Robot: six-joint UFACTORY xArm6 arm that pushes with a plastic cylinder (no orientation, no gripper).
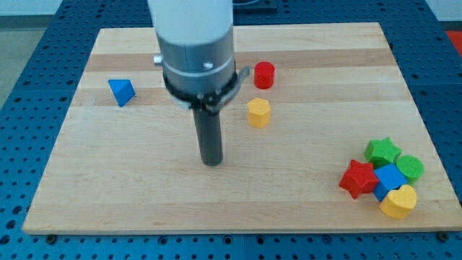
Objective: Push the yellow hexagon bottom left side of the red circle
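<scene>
Here's the arm standing over the middle of the bench (144,202), and there are no jaws to report: it ends in a plain dark rod, with my tip (211,163) resting on bare wood. The yellow hexagon (258,113) sits up and to the view's right of the tip, apart from it, no contact. Just above and slightly right of it is the red circle (264,75), close by but not touching.

Judging from this, the hexagon already lies below the circle and a shade to its left, so the step in hand looks like a final nudge or a line-up for one. To shift it further left, the tip would need to swing round to the hexagon's right side and press gently toward the view's left, taking care not to clip the circle.

Room is generous: open wood stretches left of the hexagon. The blue triangular block (122,92) is well apart at the view's left, and the cluster at bottom right, with its red star (358,178), green star (381,151) and yellow heart (399,201), is far off near the bench edge.
</scene>
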